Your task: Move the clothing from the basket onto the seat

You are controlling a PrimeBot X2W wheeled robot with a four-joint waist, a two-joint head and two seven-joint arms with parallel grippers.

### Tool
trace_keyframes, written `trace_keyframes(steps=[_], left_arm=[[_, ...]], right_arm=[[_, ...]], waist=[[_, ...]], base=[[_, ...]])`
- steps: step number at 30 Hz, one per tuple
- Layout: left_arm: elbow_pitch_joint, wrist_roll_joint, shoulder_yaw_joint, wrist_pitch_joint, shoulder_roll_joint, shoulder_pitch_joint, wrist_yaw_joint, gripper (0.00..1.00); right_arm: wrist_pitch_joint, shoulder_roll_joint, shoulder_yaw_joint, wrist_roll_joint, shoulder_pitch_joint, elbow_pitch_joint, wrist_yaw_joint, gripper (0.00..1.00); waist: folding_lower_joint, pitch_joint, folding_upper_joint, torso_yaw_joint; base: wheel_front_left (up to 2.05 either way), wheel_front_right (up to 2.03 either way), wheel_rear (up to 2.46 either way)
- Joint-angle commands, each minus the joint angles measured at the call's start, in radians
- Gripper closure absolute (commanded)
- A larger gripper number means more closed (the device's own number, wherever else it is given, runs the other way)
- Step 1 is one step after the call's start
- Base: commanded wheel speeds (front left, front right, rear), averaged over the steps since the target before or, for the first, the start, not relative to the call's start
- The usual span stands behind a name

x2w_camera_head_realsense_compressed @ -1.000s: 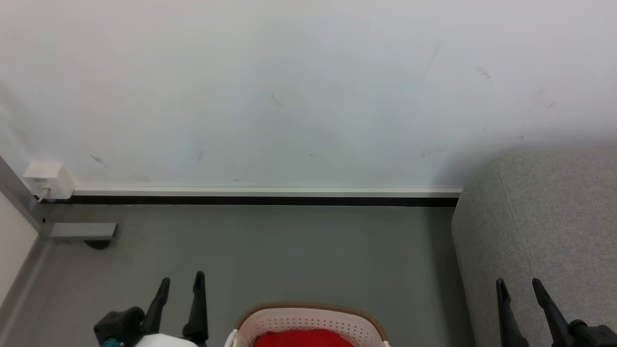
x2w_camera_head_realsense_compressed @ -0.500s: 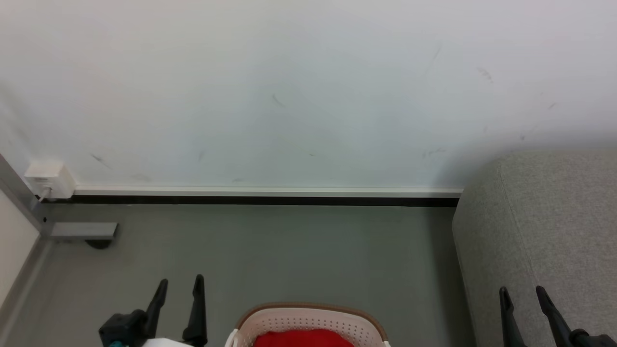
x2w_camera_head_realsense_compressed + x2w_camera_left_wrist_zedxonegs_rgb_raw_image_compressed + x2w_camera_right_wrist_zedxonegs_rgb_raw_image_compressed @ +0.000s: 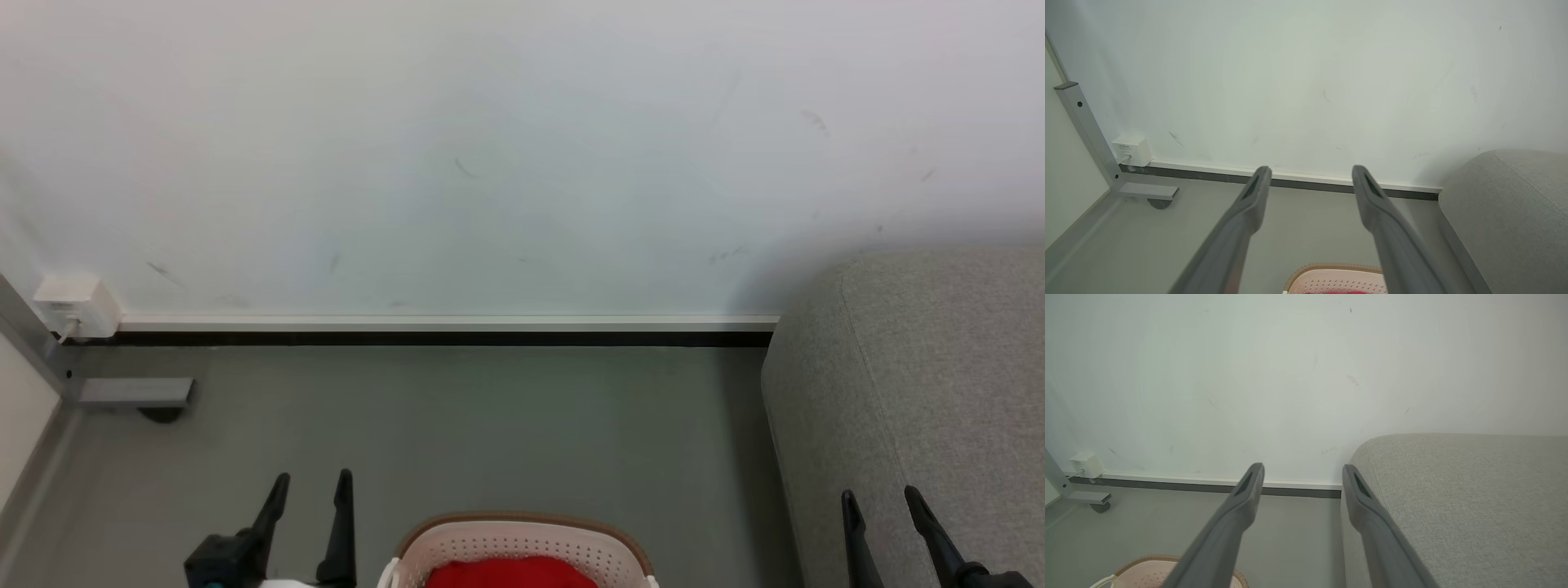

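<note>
Cream-white perforated plastic basket (image 3: 490,545) with brown rim: near part cut by bottom edge. Bright red fabric clothing (image 3: 510,574): top sliver seen, rest cut off, piece count unclear. Grey woven-fabric sofa (image 3: 939,367): cut at right and bottom. White wall box (image 3: 1128,149): label too small to read.

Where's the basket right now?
Head view, bottom centre: the basket sits on the grey floor between the left claw and the seat, with the clothing inside it.
</note>
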Motion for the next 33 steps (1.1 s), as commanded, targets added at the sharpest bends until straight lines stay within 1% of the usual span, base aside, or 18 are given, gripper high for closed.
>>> trace_keyframes(steps=[1, 5, 18, 33], left_arm=[[0.002, 0.027, 0.0, -0.008, 0.007, 0.0, 0.004, 0.0], [0.006, 0.052, -0.004, -0.016, 0.008, -0.002, 0.005, 0.0], [0.016, 0.046, -0.002, -0.014, 0.007, -0.007, 0.004, 0.0], [0.018, 0.039, -0.001, -0.014, 0.007, -0.006, 0.006, 0.0]], right_arm=[[-0.009, -0.009, 0.0, -0.021, 0.009, 0.001, -0.002, 0.0], [-0.018, -0.009, 0.0, -0.04, 0.011, 0.002, -0.002, 0.0], [-0.015, -0.009, -0.001, -0.008, 0.008, 0.011, -0.002, 0.0], [-0.014, -0.009, 0.002, -0.004, 0.002, 0.014, -0.002, 0.0]], waist=[[0.0, -0.001, 0.0, -0.001], [0.0, 0.002, 0.0, -0.002], [0.0, 0.004, 0.0, -0.004], [0.0, 0.007, 0.0, -0.008]], base=[[0.0, 0.0, 0.0], [0.0, 0.0, 0.0], [0.0, 0.0, 0.0], [0.0, 0.0, 0.0]])
